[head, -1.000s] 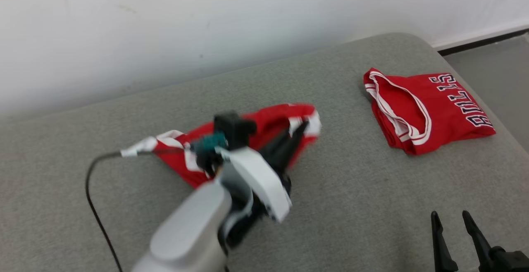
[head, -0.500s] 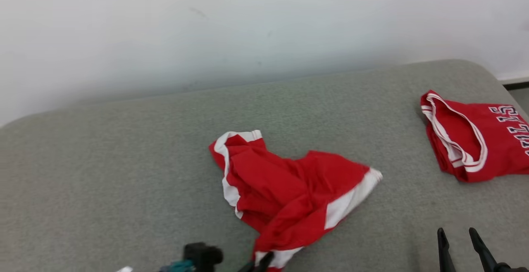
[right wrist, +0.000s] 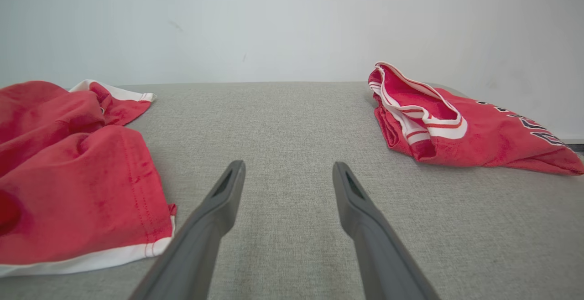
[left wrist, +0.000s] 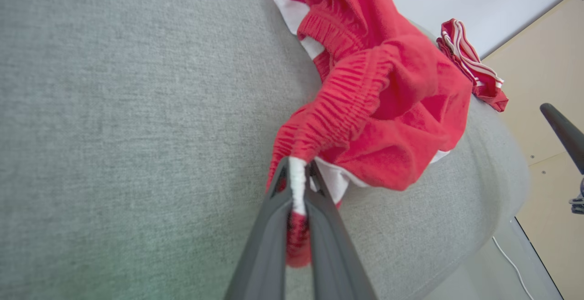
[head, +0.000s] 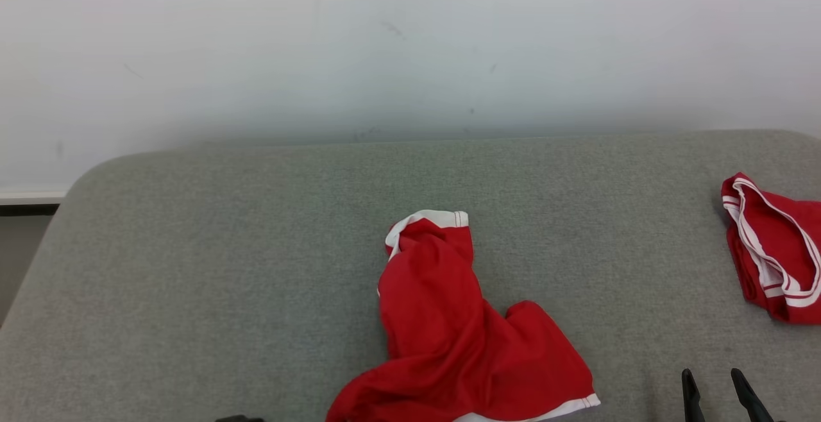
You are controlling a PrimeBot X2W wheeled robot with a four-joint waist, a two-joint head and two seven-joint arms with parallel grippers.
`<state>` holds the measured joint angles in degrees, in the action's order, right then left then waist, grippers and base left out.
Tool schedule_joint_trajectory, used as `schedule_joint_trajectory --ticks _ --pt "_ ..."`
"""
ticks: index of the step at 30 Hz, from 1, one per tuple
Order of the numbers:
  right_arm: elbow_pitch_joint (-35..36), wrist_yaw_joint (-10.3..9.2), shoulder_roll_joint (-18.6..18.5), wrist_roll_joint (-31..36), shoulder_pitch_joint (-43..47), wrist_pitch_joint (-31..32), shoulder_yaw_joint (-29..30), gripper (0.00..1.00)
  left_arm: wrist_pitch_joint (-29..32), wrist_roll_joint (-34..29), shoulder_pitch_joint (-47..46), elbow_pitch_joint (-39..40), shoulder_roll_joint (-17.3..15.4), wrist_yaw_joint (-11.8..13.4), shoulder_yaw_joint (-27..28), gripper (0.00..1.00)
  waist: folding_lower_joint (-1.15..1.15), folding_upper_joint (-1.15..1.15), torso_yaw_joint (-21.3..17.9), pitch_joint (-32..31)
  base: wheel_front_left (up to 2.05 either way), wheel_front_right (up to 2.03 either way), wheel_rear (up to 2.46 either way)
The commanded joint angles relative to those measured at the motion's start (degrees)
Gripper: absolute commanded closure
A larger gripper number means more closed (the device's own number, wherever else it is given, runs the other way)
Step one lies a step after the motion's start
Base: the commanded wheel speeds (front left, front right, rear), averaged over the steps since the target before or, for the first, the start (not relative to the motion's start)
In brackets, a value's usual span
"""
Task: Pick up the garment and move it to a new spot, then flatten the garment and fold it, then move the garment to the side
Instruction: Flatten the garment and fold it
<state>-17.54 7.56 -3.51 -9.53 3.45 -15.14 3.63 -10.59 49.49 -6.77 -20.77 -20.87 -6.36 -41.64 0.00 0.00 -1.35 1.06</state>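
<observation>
The garment (head: 449, 345) is a crumpled pair of red shorts with white trim, lying on the grey padded surface (head: 224, 249) near its front edge. In the left wrist view my left gripper (left wrist: 297, 168) is shut on a white-and-red edge of the garment (left wrist: 388, 108), by the ribbed waistband, and the rest bunches beyond the fingers. My right gripper (head: 713, 385) stands open at the lower right of the head view, apart from the cloth. In the right wrist view the right gripper (right wrist: 288, 172) holds nothing, with the garment (right wrist: 68, 177) to its left.
A folded red jersey (head: 776, 255) with white trim and lettering lies at the surface's right end; the same jersey (right wrist: 456, 126) sits right of my open fingers. A white wall runs behind. The surface's rounded left corner drops to the floor (head: 19, 242). A white cable (left wrist: 511, 259) lies on the floor.
The camera has swung left, shifting the whole picture right. My left arm has drawn back out of the head view, dragging the garment toward the near edge and stretching it out.
</observation>
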Motion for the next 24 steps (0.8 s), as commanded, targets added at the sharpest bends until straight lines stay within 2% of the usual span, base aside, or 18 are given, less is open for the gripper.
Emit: schedule_joint_trajectory --ticks 1,2,9,18,24 --pt "-0.11 -0.16 -0.24 0.47 -0.05 0.05 -0.13 0.00 -0.80 -0.68 -0.51 -0.53 -0.26 -0.15 0.09 0.16 0.00 0.00 0.57 -0.11 0.00 0.00 0.00" --pt "-0.14 -0.16 -0.23 0.48 -0.03 0.05 -0.17 0.00 -1.12 -0.84 -0.49 -0.71 -0.19 -0.19 -0.04 0.00 0.00 0.00 0.73 -0.15 0.00 0.00 0.00" --pt "-0.04 -0.16 -0.33 0.39 0.55 0.05 -0.31 0.00 -1.38 -0.05 1.00 0.32 -1.78 -0.15 0.04 0.00 0.00 0.00 1.18 -0.53 0.00 0.00 0.00" --pt "0.64 -0.16 -0.68 0.42 1.19 0.05 0.47 0.00 -3.75 -1.63 4.36 6.95 -4.71 4.32 3.89 0.00 0.00 0.00 1.53 -0.92 0.00 0.00 0.00" --pt "1.57 -0.16 -0.91 0.56 1.53 0.05 1.05 0.00 -4.53 -3.65 6.90 10.57 -4.18 7.43 7.55 0.00 0.00 0.00 2.13 -1.70 0.00 0.00 0.00"
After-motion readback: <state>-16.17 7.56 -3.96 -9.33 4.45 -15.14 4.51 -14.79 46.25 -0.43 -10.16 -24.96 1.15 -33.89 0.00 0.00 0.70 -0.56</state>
